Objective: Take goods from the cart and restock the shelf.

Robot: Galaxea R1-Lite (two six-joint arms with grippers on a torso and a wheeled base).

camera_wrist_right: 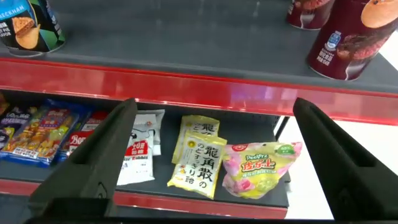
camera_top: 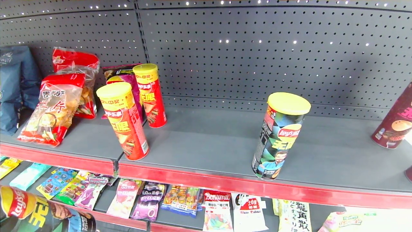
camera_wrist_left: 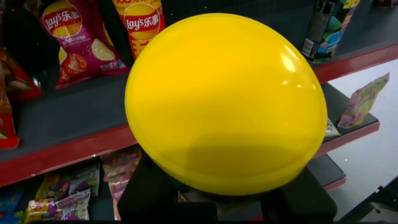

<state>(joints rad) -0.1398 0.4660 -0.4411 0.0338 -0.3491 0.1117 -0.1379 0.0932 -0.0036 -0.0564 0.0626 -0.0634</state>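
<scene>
First, in the lower left corner of the head view, your left gripper [camera_wrist_left: 221, 211] is clamped on a chip can [camera_top: 35, 211] with a dark, colourful label. The left wrist camera looks straight onto its yellow lid [camera_wrist_left: 225, 99]. The can is held in front of the shelves, not yet on one. Your right gripper [camera_wrist_right: 217, 155] hangs empty before the red front edge [camera_top: 244, 185], its two black fingers [camera_wrist_right: 93, 168] spread wide apart. Just beyond, along the bottom of the head view, the lower shelf [camera_top: 323, 207] carries a row of flat candy packets [camera_top: 219, 209]. Above it, on the grey upper shelf [camera_top: 209, 141], a matching dark can [camera_top: 279, 135] stands upright at the front edge, right of centre. Left of centre a red can [camera_top: 124, 122] stands near the front, with a second red can [camera_top: 150, 95] behind it. A maroon can [camera_top: 394, 119] stands at the right edge. Snack bags [camera_top: 53, 109] stand at the upper left, and the perforated grey back panel [camera_top: 257, 58] rises behind everything.
</scene>
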